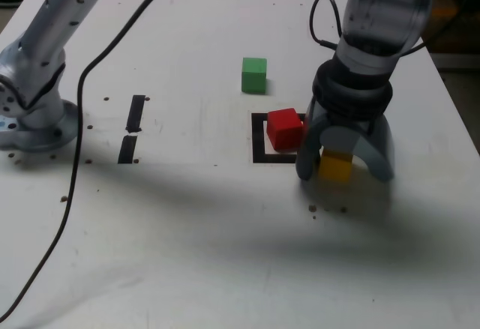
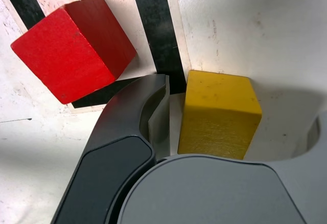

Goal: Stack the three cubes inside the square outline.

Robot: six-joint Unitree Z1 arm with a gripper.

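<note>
Nearest me, the yellow cube [image 1: 336, 166] sits on the worktop [image 1: 225, 231] between the spread, unclenched gripper [image 1: 345, 170] jaws, just right of the square outline [image 1: 259, 140] holding the red cube [image 1: 284, 128], in the exterior view.

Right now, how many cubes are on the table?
3: the green cube beyond the square outline, the red cube inside it, the yellow cube between the gripper jaws.

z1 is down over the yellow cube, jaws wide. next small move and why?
Probably close the gripper on the yellow cube. The cube sits on the table between the open jaws, with a gap visible on each side in the wrist view. The red cube already rests in the square outline, so yellow likely goes onto it.
</note>
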